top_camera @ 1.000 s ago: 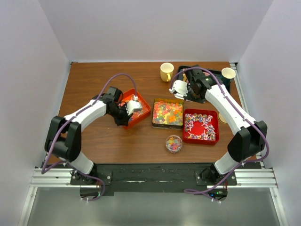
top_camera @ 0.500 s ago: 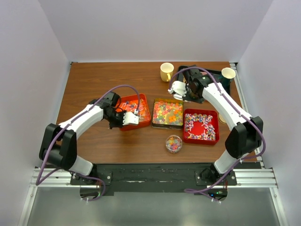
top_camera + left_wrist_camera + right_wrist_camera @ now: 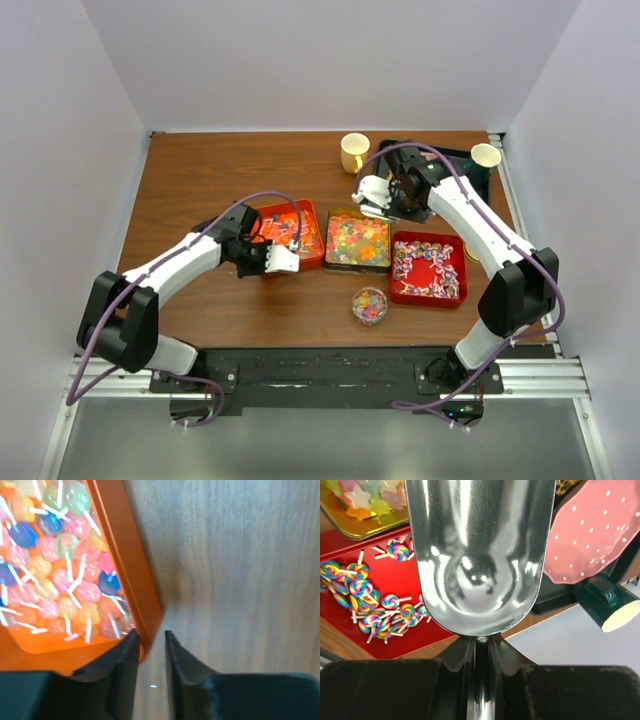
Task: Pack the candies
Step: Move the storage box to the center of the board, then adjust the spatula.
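Observation:
The orange tray (image 3: pixel 305 215) holds orange, pink and blue lollipop candies (image 3: pixel 60 570). My left gripper (image 3: pixel 282 258) is opening beside the rim at its near corner (image 3: pixel 145 630). The star-shaped gummies (image 3: pixel 357 238) fill a gold tray, and their edge shows in the right wrist view (image 3: pixel 360 497). Swirl lollipops (image 3: pixel 365 615) lie in the red tray (image 3: pixel 427 268). My right gripper (image 3: pixel 378 195) is shut on the handle of an empty metal scoop (image 3: pixel 480 555), held above the gap between the gold and red trays.
A small clear bowl of mixed candies (image 3: pixel 369 305) stands near the front. A yellow mug (image 3: pixel 354 152) and a black tray (image 3: pixel 450 165) stand at the back, with a pink dotted plate (image 3: pixel 590 535) and a dark green cup (image 3: pixel 615 607) beside it.
My left gripper moved toward the front with the orange tray's corner, and the tray turned square beside the gold tray. My right gripper shifted left with the scoop.

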Tool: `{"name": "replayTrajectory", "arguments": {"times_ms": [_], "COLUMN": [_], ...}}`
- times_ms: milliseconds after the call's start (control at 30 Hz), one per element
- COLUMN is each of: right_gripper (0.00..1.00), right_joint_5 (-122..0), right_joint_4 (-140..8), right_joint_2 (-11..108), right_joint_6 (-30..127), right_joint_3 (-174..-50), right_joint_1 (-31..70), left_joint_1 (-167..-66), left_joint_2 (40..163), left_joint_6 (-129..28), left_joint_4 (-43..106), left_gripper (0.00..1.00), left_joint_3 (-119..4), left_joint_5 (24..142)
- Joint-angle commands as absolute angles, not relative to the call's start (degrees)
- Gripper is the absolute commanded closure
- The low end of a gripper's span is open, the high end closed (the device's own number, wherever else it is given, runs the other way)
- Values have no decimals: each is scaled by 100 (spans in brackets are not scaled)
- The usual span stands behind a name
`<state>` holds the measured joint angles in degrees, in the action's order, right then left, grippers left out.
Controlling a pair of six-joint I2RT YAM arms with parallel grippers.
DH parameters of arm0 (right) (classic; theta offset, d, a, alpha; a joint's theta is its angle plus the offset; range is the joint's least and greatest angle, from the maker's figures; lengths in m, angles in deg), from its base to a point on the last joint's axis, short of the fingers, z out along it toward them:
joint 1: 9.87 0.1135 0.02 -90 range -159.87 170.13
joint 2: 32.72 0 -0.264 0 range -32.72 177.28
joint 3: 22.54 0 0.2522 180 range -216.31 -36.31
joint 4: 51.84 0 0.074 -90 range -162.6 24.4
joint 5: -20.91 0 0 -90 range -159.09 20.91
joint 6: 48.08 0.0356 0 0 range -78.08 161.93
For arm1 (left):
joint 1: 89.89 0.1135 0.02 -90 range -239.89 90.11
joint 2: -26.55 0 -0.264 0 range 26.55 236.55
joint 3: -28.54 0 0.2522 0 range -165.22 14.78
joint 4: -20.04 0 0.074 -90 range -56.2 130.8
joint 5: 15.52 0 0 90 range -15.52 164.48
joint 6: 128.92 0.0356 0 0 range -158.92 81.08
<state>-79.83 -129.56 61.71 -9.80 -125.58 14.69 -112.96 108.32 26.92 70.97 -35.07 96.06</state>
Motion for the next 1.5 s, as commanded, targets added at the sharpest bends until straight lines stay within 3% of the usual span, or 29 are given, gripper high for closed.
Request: {"name": "replayTrajectory", "arguments": {"times_ms": [0,133,333,467,633,833,1233,1333,1367,1400,1467], "right_gripper": [100,100,100,100,100,100,100,100,100,100,95], "right_joint_5": [-7631,-7358,-7304,-7472,-7542,-7656,-7674,-7639,-7621,-7612,-7577], "right_joint_4": [-13003,-12696,-12124,-12018,-12062,-12036,-11948,-11939,-11921,-11921,-11913], "right_joint_2": [5992,5895,5710,5886,6211,6448,6730,6748,6756,6765,6748], "right_joint_6": [-1055,-1133,-1055,-932,-835,-870,-844,-835,-826,-783,-721], "right_joint_3": [-12780,-12702,-12411,-12481,-12894,-13131,-13589,-13580,-13571,-13545,-13518], "right_joint_1": [1632,1843,2589,3072,3363,3548,3741,3768,3768,3768,3768], "left_joint_1": [-11047,-10282,-9683,-9639,-9648,-9665,-9736,-9736,-9727,-9727,-9718], "left_joint_2": [10067,9607,10282,10653,10925,11276,11628,11689,11699,11716,11751], "left_joint_6": [1763,58,-3843,-7160,-8487,-8656,-8647,-8830,-8927,-9024,-9157], "left_joint_4": [6913,6562,5088,1962,53,-3,49,-231,-389,-678,-786], "left_gripper": [65,49,46,45,44,45,60,74,88,96,100], "left_joint_3": [-3461,-4084,-4438,-3446,-2856,-2996,-3093,-3066,-3040,-2979,-2952], "left_joint_5": [9864,10690,12683,13872,13960,13935,13864,13960,14004,14048,14145]}}
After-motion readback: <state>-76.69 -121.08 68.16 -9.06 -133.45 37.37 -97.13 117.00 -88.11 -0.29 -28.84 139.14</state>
